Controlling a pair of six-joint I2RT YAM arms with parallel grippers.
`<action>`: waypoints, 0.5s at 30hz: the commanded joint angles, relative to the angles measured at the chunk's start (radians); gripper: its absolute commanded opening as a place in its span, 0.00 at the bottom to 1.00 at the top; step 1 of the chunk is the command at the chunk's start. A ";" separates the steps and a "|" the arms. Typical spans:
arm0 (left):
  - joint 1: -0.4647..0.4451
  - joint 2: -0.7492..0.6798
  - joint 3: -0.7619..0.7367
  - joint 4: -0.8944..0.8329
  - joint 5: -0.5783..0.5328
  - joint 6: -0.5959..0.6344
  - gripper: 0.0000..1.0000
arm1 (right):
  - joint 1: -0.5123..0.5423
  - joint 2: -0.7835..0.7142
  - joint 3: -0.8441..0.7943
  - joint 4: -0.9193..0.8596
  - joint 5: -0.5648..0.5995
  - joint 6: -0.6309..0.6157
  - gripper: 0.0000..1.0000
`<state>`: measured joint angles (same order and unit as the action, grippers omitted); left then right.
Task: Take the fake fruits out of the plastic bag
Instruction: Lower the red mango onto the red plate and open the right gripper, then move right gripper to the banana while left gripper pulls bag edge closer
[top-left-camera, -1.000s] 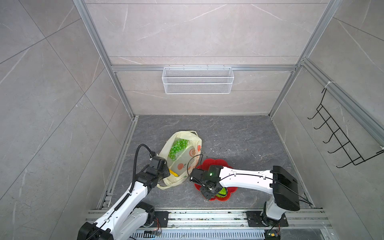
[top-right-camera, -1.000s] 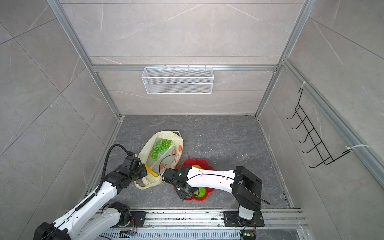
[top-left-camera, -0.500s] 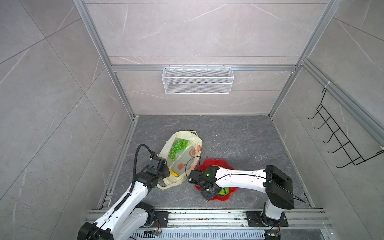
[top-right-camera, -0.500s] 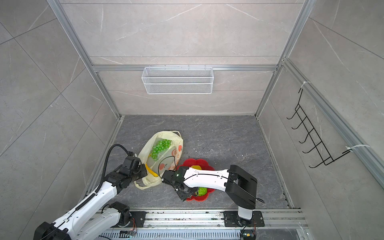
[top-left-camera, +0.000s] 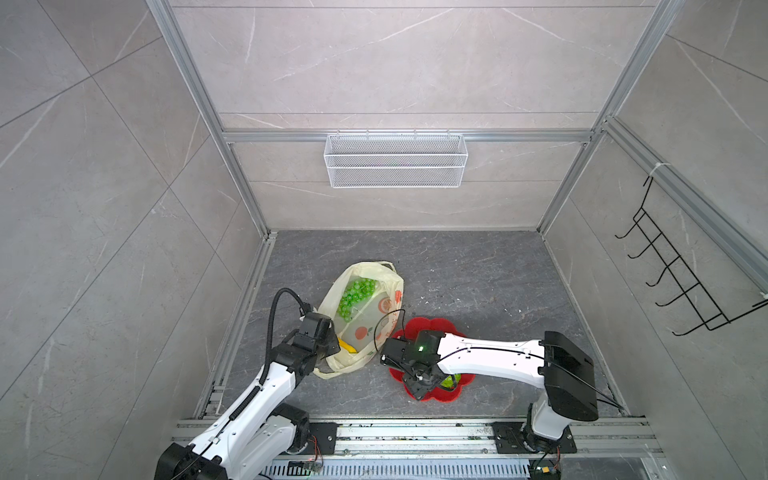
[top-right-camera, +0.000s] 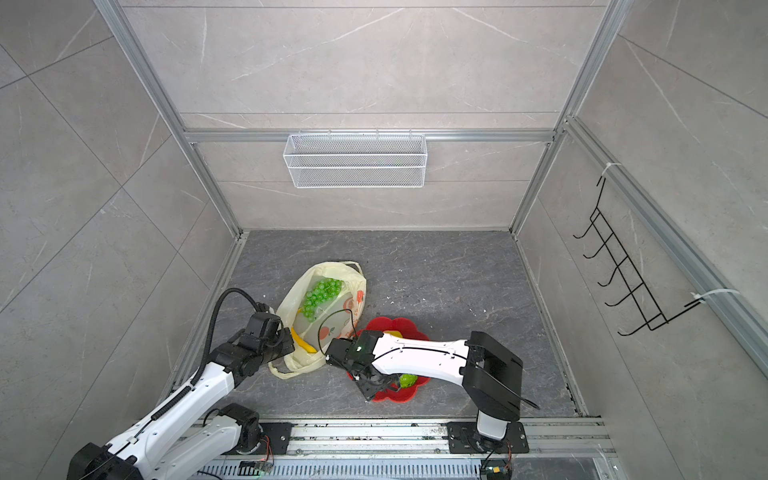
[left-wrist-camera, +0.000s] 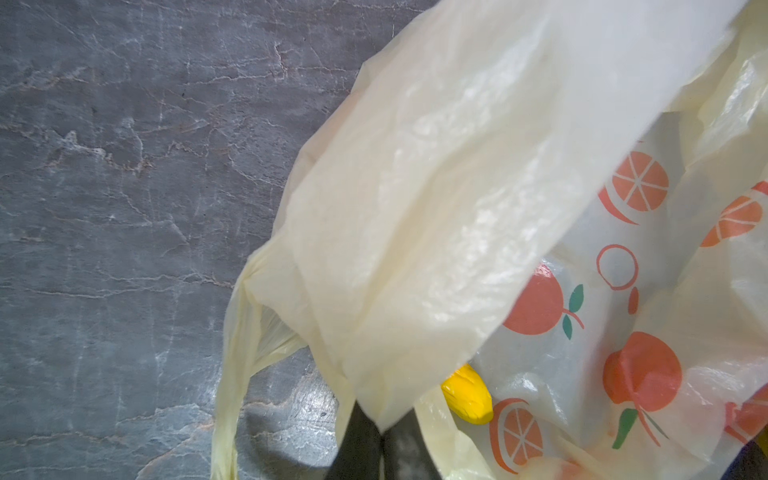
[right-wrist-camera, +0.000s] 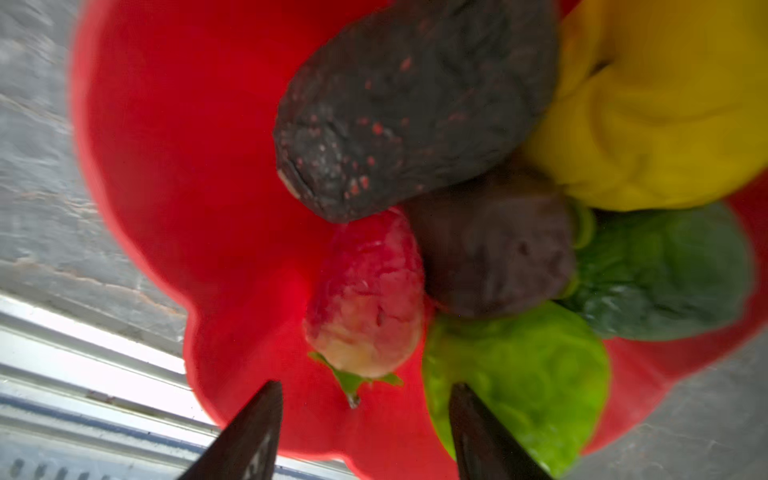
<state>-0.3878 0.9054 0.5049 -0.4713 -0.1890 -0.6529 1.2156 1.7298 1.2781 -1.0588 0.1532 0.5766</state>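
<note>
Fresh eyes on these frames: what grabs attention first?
A red flower-shaped plate by the front rail, heaped with a dark avocado, red strawberry, bumpy green ball and yellow bell pepper, under the open right claw. To its left, the left claw pinches a pale cream-yellow plastic bag holding a green grape bunch and yellow banana.

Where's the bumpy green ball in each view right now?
Both top views: bumpy green ball on the red plate, partly hidden by the right arm.
Left wrist: not in it.
Right wrist: beside the strawberry.
Shared landmark: the red plate.
</note>
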 joint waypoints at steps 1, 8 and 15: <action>-0.002 0.007 0.002 -0.004 0.009 -0.025 0.00 | 0.005 -0.059 0.037 -0.051 0.079 0.020 0.70; -0.002 0.007 -0.002 -0.020 0.041 -0.073 0.00 | 0.004 -0.096 0.086 -0.037 0.171 0.034 0.72; -0.002 -0.030 0.040 -0.134 0.003 -0.088 0.12 | 0.004 -0.161 0.103 0.050 0.253 0.044 0.72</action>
<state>-0.3878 0.9020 0.5049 -0.5274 -0.1596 -0.7162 1.2156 1.6222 1.3598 -1.0512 0.3351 0.5949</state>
